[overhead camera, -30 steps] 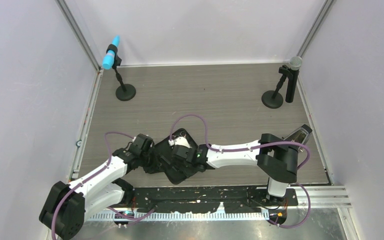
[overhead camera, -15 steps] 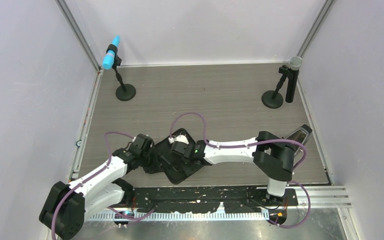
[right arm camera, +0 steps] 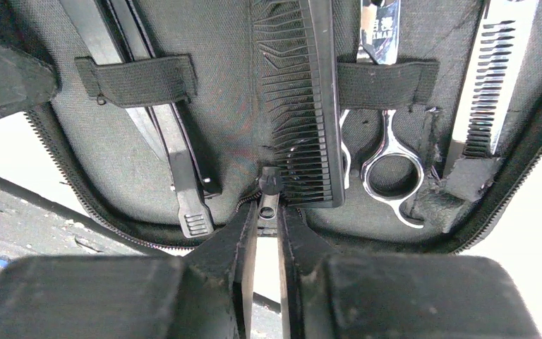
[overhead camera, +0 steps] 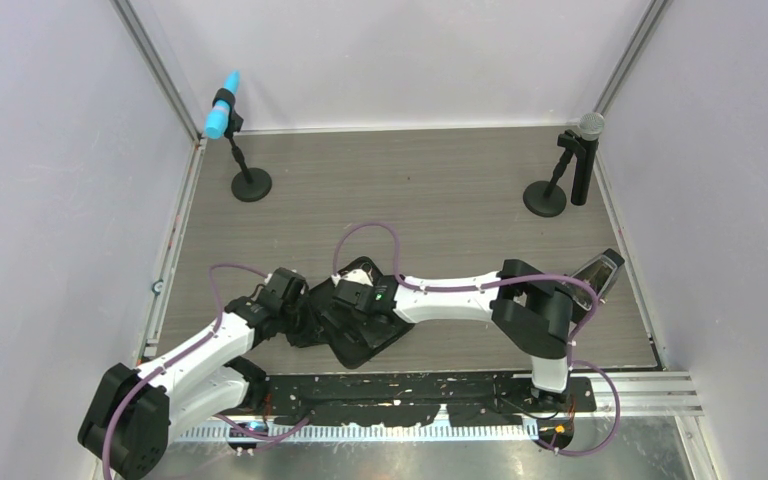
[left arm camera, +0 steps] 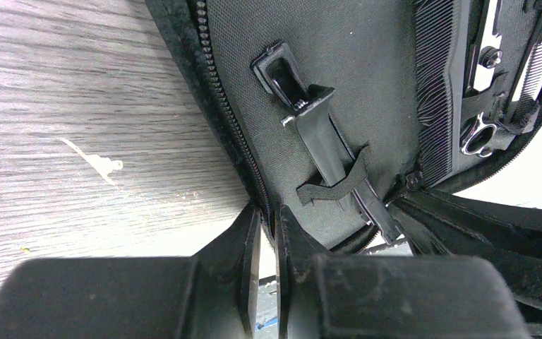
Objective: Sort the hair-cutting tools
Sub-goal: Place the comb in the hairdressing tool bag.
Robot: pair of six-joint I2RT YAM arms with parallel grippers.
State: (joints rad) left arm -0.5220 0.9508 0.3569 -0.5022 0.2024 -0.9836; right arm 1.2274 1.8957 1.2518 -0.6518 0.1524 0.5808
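Main risk, imo: right pincer [right arm camera: 268, 212] is closed to a sliver on the small zip pull [right arm camera: 269, 192] at the rim of the open zip case [right arm camera: 233, 106]. It's a thin grip, so a tug at an angle could let the pull pop out. A harder tug may drag or fold the whole case, since the left pincer [left arm camera: 267, 215], also nearly shut, only nips the zipper edge where it meets the worktop [left arm camera: 63, 106]. If the case tips, tools could slide out of their elastic loops [right arm camera: 137, 79]. The zip could also snag the comb [right arm camera: 303, 106], whose near end sits just beyond the right fingertips. Comb's long axis runs straight away from that pincer, w/ teeth facing its left. Scissors [right arm camera: 388, 162] sit just right of the comb and parallel to it, ring handles toward the pincer and blades pointing away under a loop. Thinning shears [right arm camera: 494, 78] are further right, roughly parallel, toothed edge facing the comb, handles not visible. Clips [right arm camera: 176, 155] lie left of the pincer, long axis slanting away and leftward, near ends by the case rim.
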